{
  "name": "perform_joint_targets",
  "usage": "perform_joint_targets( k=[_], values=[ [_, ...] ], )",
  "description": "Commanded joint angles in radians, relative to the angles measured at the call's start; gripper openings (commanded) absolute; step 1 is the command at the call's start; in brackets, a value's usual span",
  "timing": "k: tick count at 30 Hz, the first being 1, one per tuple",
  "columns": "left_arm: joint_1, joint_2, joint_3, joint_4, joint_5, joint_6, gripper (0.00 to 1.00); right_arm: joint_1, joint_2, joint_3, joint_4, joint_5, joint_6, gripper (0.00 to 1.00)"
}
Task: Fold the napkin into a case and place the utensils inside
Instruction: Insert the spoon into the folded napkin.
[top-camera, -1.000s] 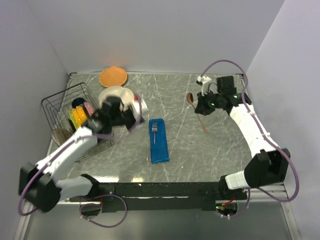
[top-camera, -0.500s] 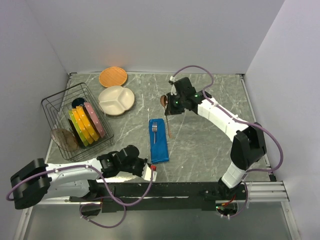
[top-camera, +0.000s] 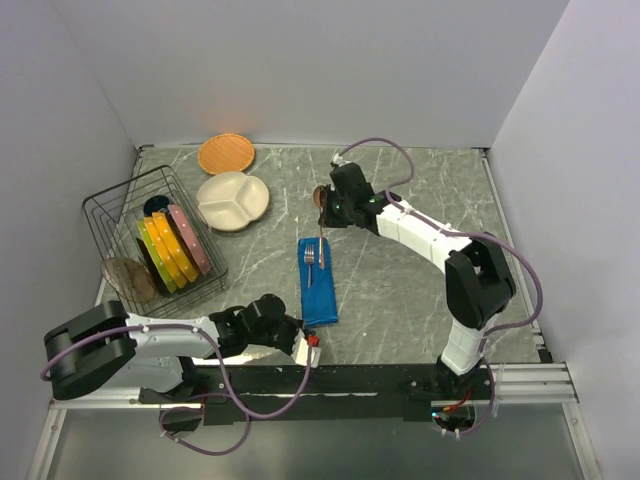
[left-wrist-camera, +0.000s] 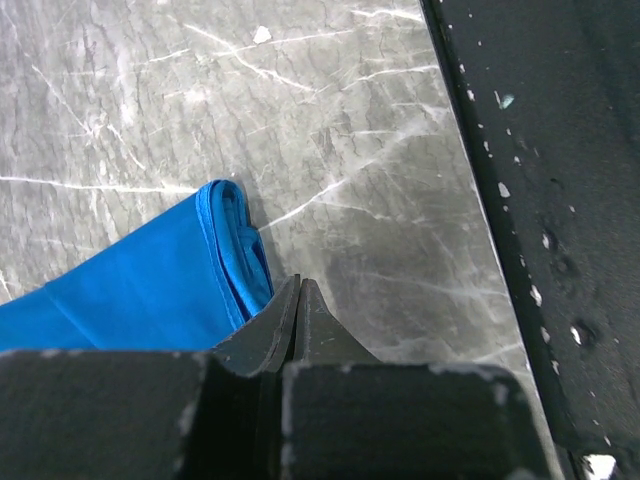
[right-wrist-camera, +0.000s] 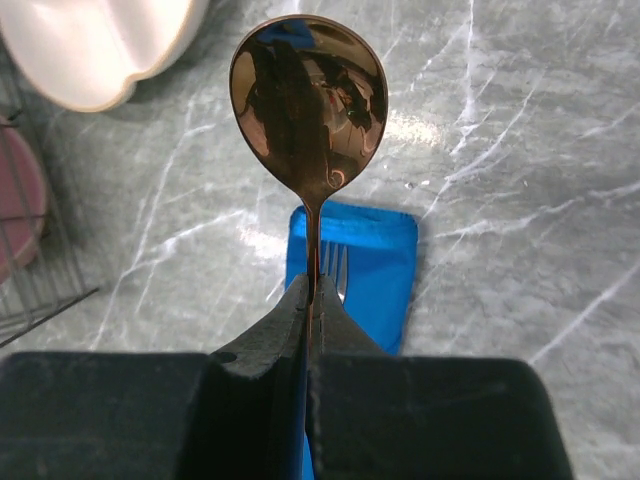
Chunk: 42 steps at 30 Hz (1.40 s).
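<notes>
case: narrow blue folded cloth lying flat on the table, long axis running from the arms' side to the far side, slightly slanted. its near end is just beside the left gripper's tips and its far end lies below the right gripper.
fork: lies on the far half of the case, along its length, tines toward the far end, just under the right gripper's fingertips.
spoon: shiny brown, long axis in line with the case, round bowl jutting out past the right gripper's tips toward the far side, handle running back over the case. cannot tell whether the handle end touches the cloth.
left gripper: jaws pressed together with nothing between them, low over the table beside the black rail. the case's layered corner is just beyond its tips, on the far side; contact cannot be told.
right gripper: jaws pinched tight on the spoon's thin handle, above the case's far end.
wire basket: well left of both grippers, holding yellow, orange and pink plates standing on edge.
orange round plate: bare, far left of the right gripper.
white divided plate: compartments bare, left of the right gripper.
</notes>
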<state>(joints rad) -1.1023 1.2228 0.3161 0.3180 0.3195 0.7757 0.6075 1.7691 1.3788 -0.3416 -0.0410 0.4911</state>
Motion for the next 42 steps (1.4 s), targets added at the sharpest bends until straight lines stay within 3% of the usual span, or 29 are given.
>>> perform_joint_targets(
  k=[1,18,42],
  values=[
    [-0.005,0.033,-0.003,0.116,0.038,0.033,0.01,0.015,0.03,0.006,0.082,0.042,0.014,0.0],
    [-0.005,0.136,0.023,0.173,0.13,0.028,0.01,0.02,0.148,0.046,0.133,0.098,0.017,0.0],
    [-0.005,0.247,0.086,0.22,0.015,-0.042,0.01,0.063,0.133,0.012,0.032,0.136,-0.016,0.0]
  ],
)
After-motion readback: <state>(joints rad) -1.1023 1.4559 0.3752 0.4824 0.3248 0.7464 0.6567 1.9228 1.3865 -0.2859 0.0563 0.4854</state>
